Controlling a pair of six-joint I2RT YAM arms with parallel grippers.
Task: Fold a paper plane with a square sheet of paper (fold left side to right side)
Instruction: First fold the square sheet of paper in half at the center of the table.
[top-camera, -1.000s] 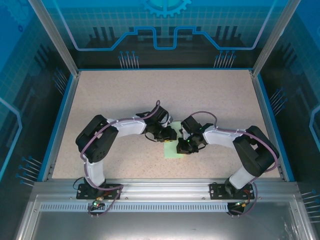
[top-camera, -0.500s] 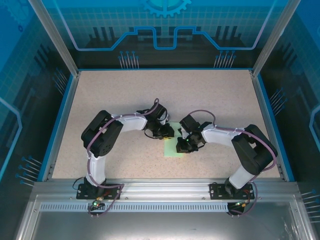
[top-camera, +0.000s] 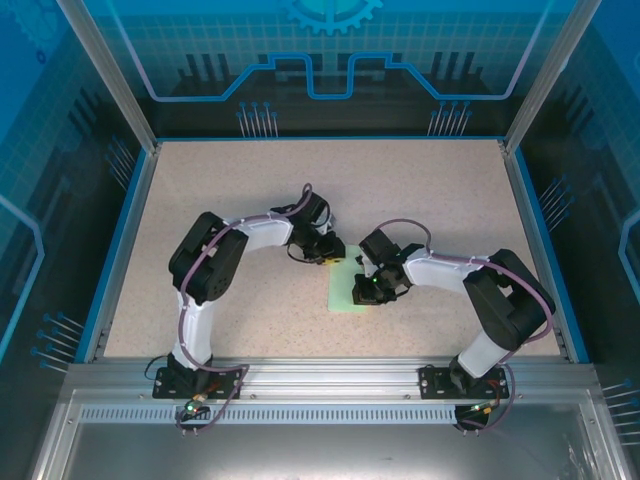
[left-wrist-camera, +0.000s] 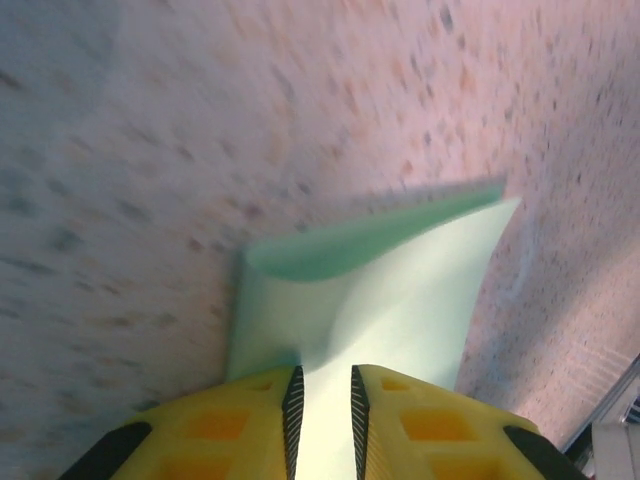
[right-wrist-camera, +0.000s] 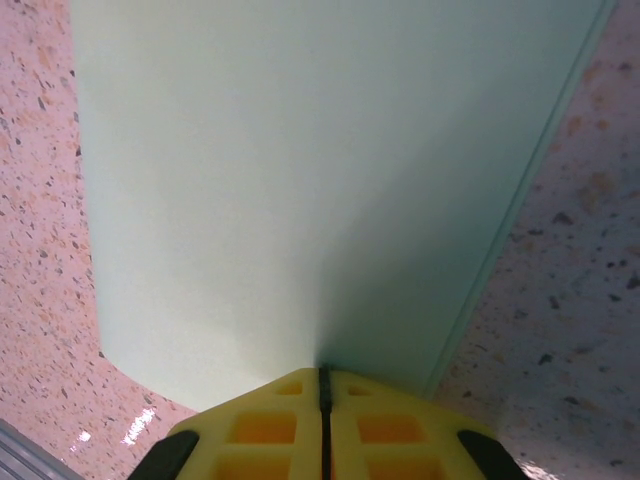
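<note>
Paper (top-camera: 344, 293) sits mid-worktop (top-camera: 230, 200), a bit toward the near edge. Our left gripper (left-wrist-camera: 322, 388) is part open near its lifted, curling edge. Our right gripper (right-wrist-camera: 322, 378) is closed, tips pressing it flat. We'd carry that edge over slowly, match edges, then crease.

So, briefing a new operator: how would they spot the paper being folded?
On the speckled beige table, look mid-table where the left gripper and right gripper nearly meet. The square sheet of paper lies there, plain pale mint green against beige tabletop and dark grippers.
</note>
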